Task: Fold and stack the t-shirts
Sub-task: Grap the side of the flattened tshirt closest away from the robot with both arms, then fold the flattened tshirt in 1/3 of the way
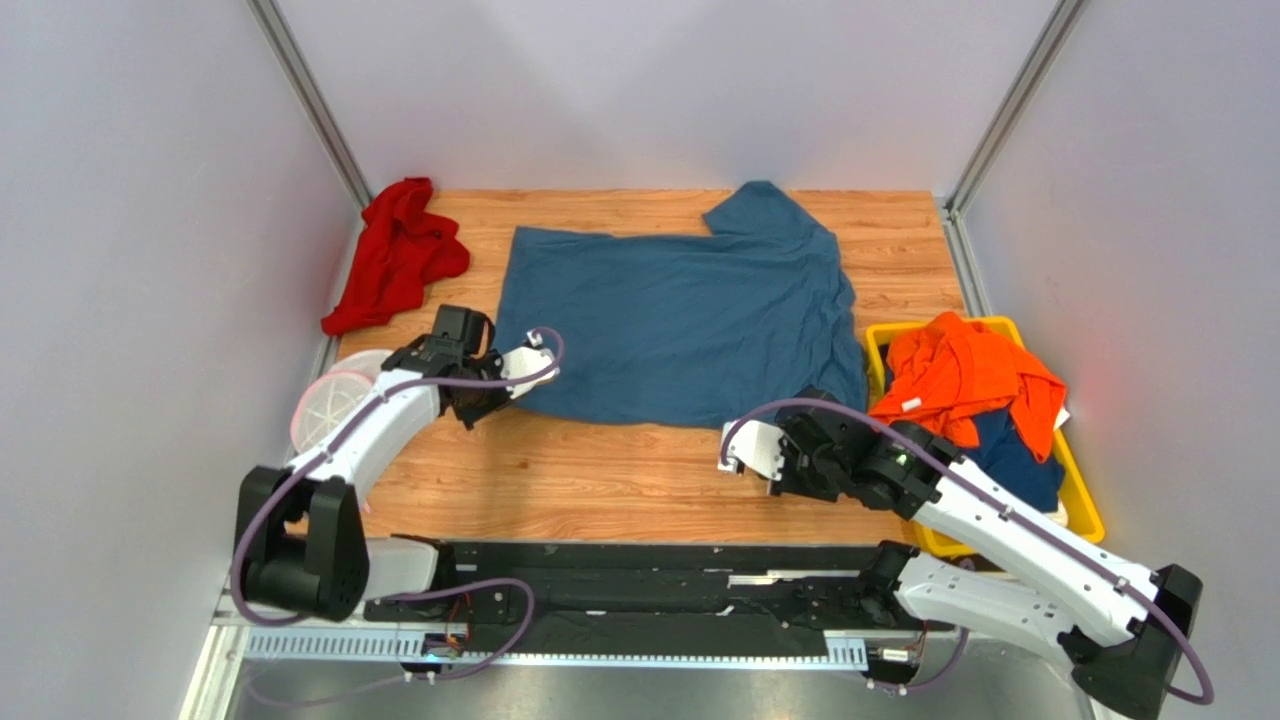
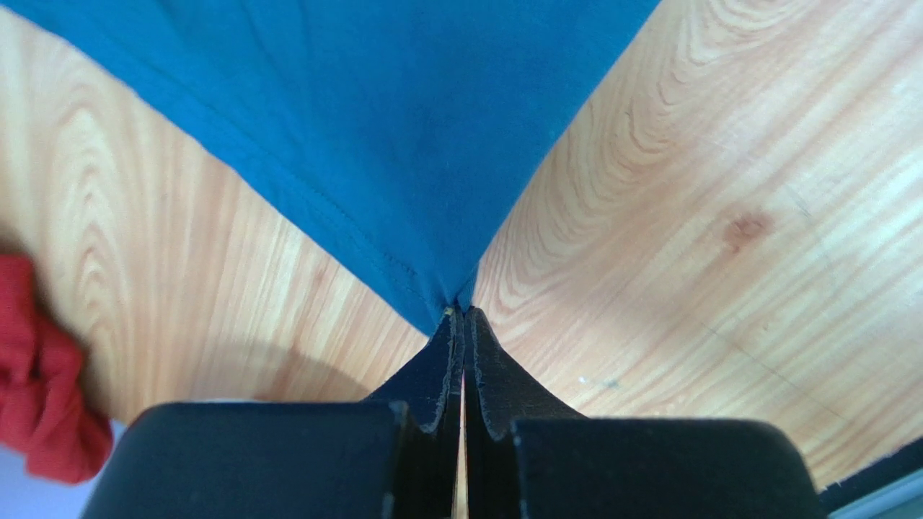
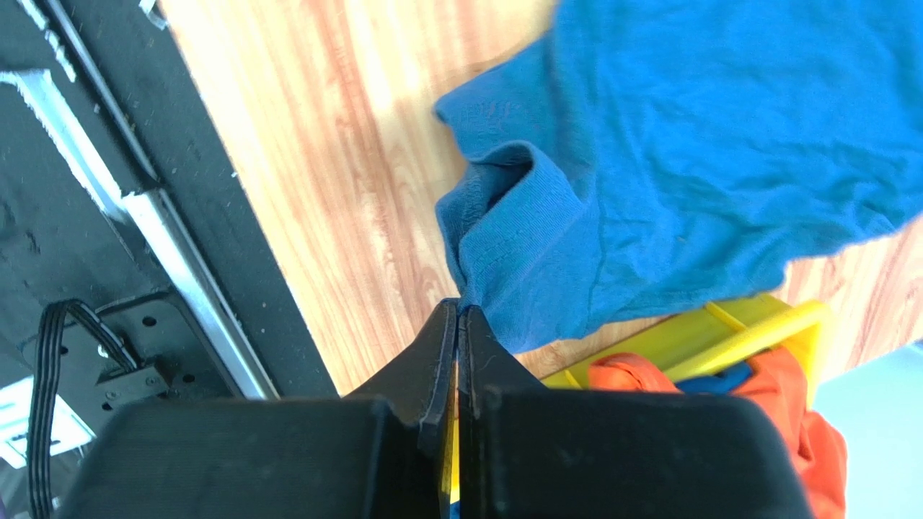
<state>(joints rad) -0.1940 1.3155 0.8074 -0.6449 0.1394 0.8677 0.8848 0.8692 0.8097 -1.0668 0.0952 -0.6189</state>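
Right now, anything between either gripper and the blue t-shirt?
Nothing visible. The left gripper is shut on the blue t-shirt at its near-left corner, the right gripper at its near-right hem. The red cloth and yellow bin lie off to the sides.

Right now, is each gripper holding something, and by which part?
Both hold the blue t-shirt: the left gripper pinches its near-left corner, and the right gripper pinches a bunched fold at its near-right corner.
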